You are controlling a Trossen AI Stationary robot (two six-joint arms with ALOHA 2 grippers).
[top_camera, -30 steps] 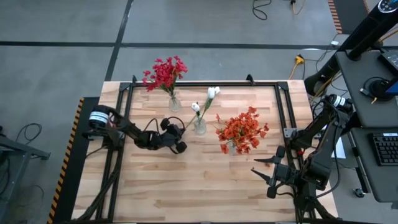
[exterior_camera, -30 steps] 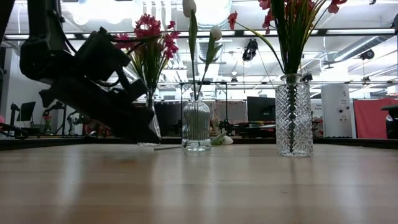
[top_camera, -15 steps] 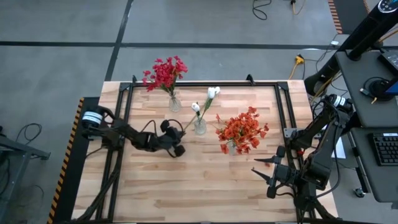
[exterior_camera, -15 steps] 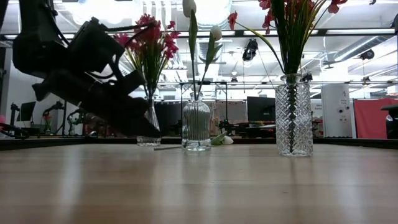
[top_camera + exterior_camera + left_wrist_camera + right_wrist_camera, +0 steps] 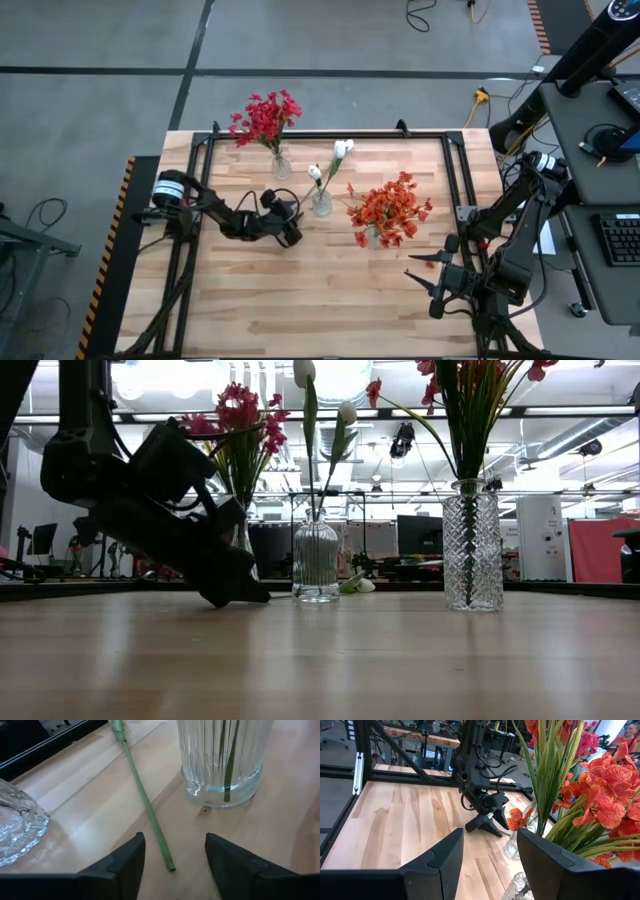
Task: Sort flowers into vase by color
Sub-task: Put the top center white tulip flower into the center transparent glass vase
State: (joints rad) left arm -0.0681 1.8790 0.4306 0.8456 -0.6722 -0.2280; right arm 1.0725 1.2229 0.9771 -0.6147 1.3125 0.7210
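Three glass vases stand on the wooden table: one with crimson-red flowers at the far left, a ribbed one with white buds, and one with orange-red flowers. A loose flower's green stalk lies flat on the wood between the ribbed vase and the crimson vase. My left gripper is open and low at the table. Its fingers stand on either side of the stalk's cut end without touching it. My right gripper waits open, raised at the near right.
Black frame rails run along the table's left, far and right sides. The orange-red vase stands right of the ribbed vase. Bare wood spreads over the near half of the table.
My left gripper has drawn back a little toward the table's left edge and come forward again. Its fingertips have sunk to the tabletop at the stalk's cut end. The stalk and the vases have stayed in place.
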